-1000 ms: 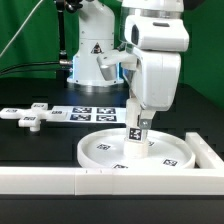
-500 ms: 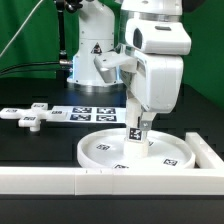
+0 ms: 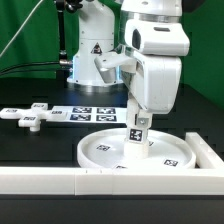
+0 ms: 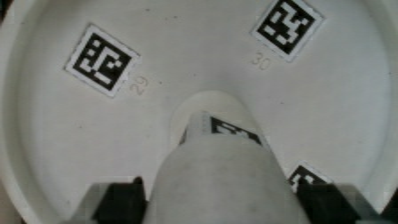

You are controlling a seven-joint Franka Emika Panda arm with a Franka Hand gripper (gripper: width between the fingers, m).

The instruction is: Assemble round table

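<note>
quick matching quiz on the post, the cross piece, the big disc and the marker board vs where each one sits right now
Things:
1. post
2. cross-shaped piece
3. round disc
4. marker board

Places or states:
a. flat on the table, at the exterior view's far left
b. upright, gripped between the jaws
c. strip of printed tags lying just beyond the disc in the exterior view
d. lying flat directly beneath the held part

Pairs: 1-b, 2-a, 3-d, 4-c
</note>
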